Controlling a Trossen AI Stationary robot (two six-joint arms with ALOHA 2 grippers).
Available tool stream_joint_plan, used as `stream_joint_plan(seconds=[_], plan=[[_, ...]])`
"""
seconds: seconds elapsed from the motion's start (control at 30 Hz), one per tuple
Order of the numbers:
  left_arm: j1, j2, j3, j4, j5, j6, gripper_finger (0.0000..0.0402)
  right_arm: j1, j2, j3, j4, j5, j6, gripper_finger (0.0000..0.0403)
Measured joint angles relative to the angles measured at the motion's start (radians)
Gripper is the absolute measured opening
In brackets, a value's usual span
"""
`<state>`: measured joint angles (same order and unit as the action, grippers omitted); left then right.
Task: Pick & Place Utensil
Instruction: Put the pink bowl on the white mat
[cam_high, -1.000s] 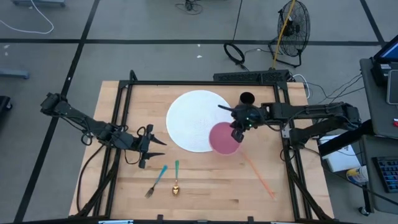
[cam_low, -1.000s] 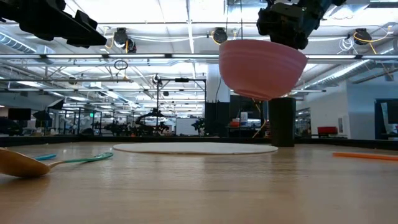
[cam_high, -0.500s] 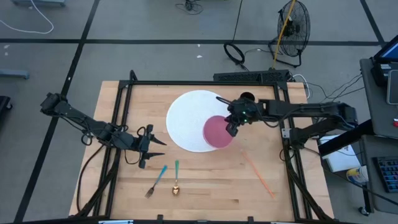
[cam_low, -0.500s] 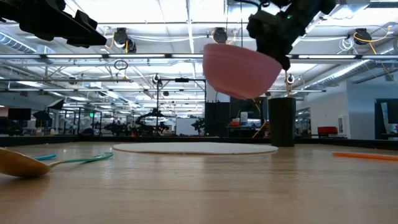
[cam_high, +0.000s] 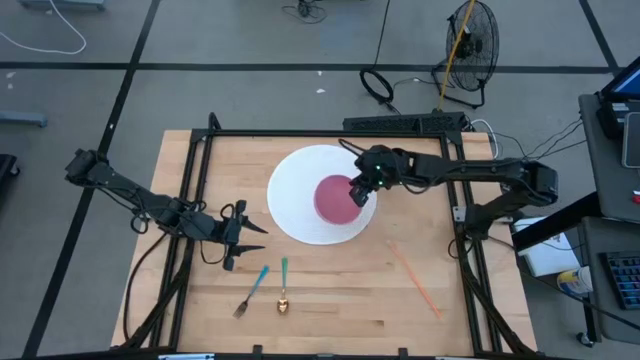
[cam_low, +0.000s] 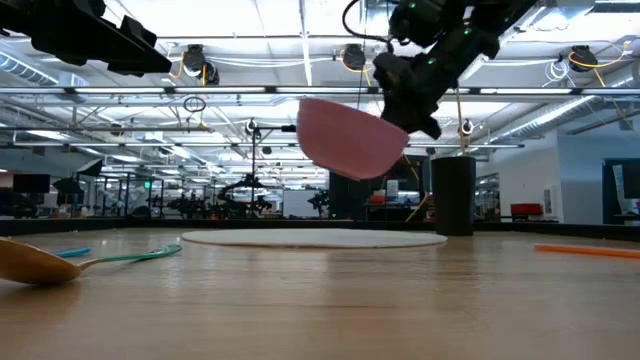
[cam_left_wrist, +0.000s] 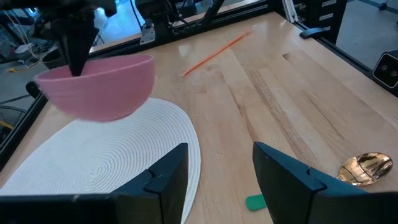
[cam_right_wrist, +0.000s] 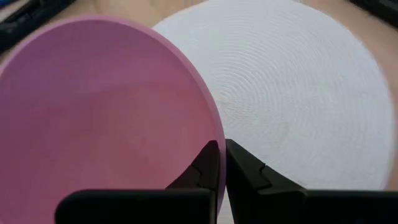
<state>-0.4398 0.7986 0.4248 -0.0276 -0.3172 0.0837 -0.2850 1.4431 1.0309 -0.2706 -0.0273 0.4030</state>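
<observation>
Right gripper (cam_high: 359, 188) clamped on the rim of a pink bowl (cam_high: 334, 198), held tilted in the air over the white round placemat (cam_high: 295, 180), near table centre. Left gripper (cam_high: 243, 235) part open and empty, waiting at about 8 o'clock from the mat. Task's utensils at 6 o'clock, near the front edge: gold spoon with green handle (cam_high: 283, 290) beside a blue-handled fork (cam_high: 249, 290). Both probably light, stiff and slippery; best pinched mid-handle, across the narrow width.

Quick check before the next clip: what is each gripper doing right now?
Left gripper: open, empty, above the table near the fork.
Right gripper: shut on the pink bowl rim, above the white placemat.
</observation>
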Motion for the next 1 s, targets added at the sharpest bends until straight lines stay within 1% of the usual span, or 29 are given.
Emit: stream_joint_plan(seconds=[0.3, 0.5, 0.6, 0.67, 0.8, 0.93, 1.0], plan=[[0.003, 0.0, 0.0, -0.002, 0.0, 0.0, 0.0186, -0.017, 0.095, 0.057, 0.011, -0.007, -0.002, 0.0004], [0.003, 0.0, 0.0, -0.002, 0.0, 0.001, 0.0186, -0.022, 0.11, 0.099, 0.025, -0.005, 0.003, 0.0004], [0.003, 0.0, 0.0, -0.002, 0.0, 0.001, 0.0186, -0.022, 0.114, 0.104, 0.001, -0.003, 0.003, 0.0004], [0.003, 0.0, 0.0, -0.001, 0.0, 0.001, 0.0186, -0.022, 0.123, 0.11, 0.021, -0.002, 0.003, 0.0004], [0.003, 0.0, 0.0, -0.002, 0.0, 0.001, 0.0186, -0.029, 0.161, 0.107, -0.004, -0.003, 0.012, 0.0004], [0.003, 0.0, 0.0, -0.001, 0.0, 0.001, 0.0186, -0.042, 0.224, 0.131, 0.014, -0.005, 0.02, 0.0004], [0.003, 0.0, 0.0, -0.002, 0.0, 0.001, 0.0186, -0.05, 0.254, 0.14, 0.002, -0.028, 0.016, 0.0004]])
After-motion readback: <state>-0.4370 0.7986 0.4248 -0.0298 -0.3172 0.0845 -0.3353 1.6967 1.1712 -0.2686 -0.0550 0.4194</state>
